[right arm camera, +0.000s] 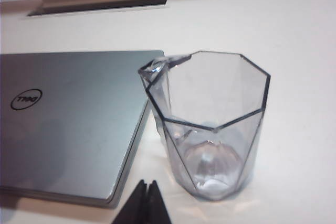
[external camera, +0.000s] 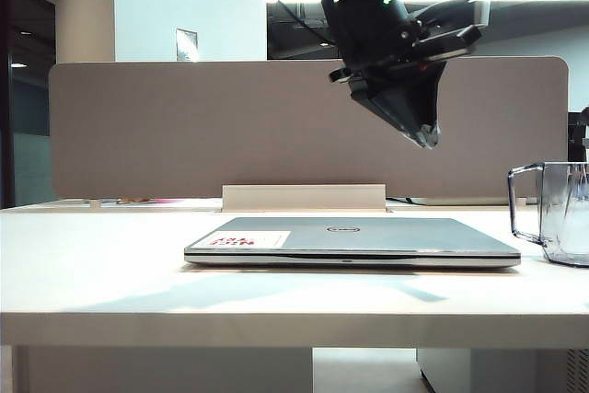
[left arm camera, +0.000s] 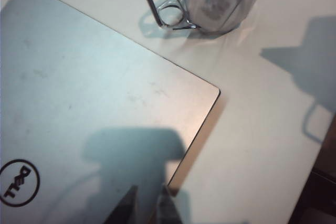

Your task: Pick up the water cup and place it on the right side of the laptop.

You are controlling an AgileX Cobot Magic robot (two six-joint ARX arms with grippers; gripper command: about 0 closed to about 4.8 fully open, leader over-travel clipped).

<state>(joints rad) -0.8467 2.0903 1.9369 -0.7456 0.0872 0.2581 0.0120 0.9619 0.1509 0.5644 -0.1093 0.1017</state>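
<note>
The water cup point(right arm camera: 212, 129) stands upright and empty on the table point(external camera: 110, 292), just beside the laptop's point(external camera: 368, 236) right edge with its handle toward the lid, so it looks already placed; the left gripper point(left arm camera: 149, 205) hangs above the laptop's corner, holding nothing, its fingers a little apart, free of the cup; the right gripper point(right arm camera: 147, 203) hovers near the cup, fingers clenched on nothing. A grey partition point(external camera: 184, 126) and a pale bar point(external camera: 304, 197) sit behind; nothing crowds the cup.
</note>
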